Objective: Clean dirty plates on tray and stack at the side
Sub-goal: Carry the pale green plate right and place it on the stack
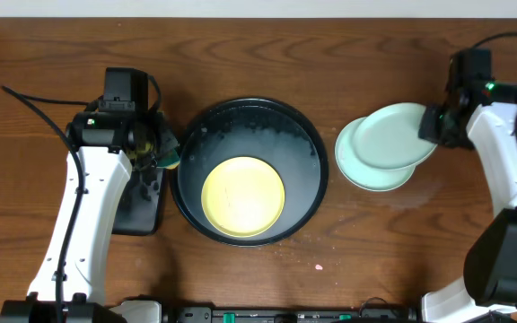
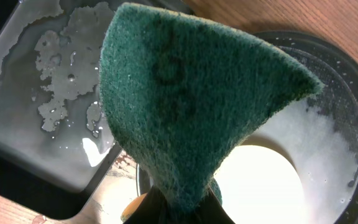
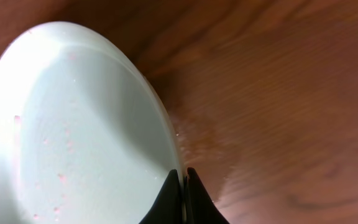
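Looks like the stacking bit for plate two. Got the right claw (image 1: 433,126) clamped tight on the rim of one mint plate (image 1: 393,133), hanging over the other mint plate (image 1: 377,183) already down on the bench (image 1: 330,54), just right of the round black tray (image 1: 257,118). Not lined up yet though: sitting off toward the far right of the lower one. Can't tell whether touching or just above.

To do it well: slide back over the lower plate's centre first, level out, then lower straight down and only spread the claw once nested. Pinching a thin rim here, so go slow and no twisting, or risk a slip or shoving the bottom plate across that wet patch (image 1: 413,196) on the wood. Back out sideways after letting go.

Over on the other side, left claw (image 2: 185,206) closed on a green sponge (image 2: 191,106), parked between the small rectangular tray (image 2: 30,124) and the round one. Fine to leave there.

As for looks: pale mint, glossy, shallow with a raised lip. Worth flagging a few tiny pink specks (image 3: 61,177) on the held plate's face, so maybe not fully clean. Last one, the yellow plate (image 1: 243,196), alone in the round tray with soapy film around.
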Controlling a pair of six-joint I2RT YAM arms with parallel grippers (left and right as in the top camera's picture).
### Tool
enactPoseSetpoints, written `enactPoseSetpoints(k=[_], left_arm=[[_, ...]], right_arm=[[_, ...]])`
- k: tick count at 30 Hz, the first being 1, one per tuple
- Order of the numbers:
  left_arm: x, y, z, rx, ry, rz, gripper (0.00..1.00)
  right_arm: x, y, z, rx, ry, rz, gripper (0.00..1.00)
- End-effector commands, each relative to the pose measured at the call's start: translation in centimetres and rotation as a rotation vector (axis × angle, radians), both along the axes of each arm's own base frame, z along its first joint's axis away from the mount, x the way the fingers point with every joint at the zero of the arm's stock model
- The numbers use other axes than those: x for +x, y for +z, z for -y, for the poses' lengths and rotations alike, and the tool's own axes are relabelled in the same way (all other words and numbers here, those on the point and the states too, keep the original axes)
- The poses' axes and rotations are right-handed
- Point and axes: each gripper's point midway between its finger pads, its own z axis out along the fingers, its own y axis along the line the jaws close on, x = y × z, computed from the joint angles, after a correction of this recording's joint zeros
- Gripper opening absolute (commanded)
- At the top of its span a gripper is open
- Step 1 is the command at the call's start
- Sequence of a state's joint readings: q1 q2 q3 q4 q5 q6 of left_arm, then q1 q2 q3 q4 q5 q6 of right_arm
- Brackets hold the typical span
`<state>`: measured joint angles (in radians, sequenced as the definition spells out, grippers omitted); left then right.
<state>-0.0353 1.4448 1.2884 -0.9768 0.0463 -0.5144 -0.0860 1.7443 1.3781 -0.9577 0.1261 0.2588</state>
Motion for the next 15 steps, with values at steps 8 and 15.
enactPoseSetpoints(k=[8, 15], left_arm=[[0.0, -0.4, -0.4, 0.021, -0.014, -0.009, 0.08], [0.0, -0.4, -0.4, 0.021, -0.014, -0.008, 0.08]], right_arm=[[0.4, -0.5, -5.0, 0.077, 0.147, 0.026, 0.52], [2.5, 3.2, -16.2, 0.363, 0.443, 0.160, 0.56]])
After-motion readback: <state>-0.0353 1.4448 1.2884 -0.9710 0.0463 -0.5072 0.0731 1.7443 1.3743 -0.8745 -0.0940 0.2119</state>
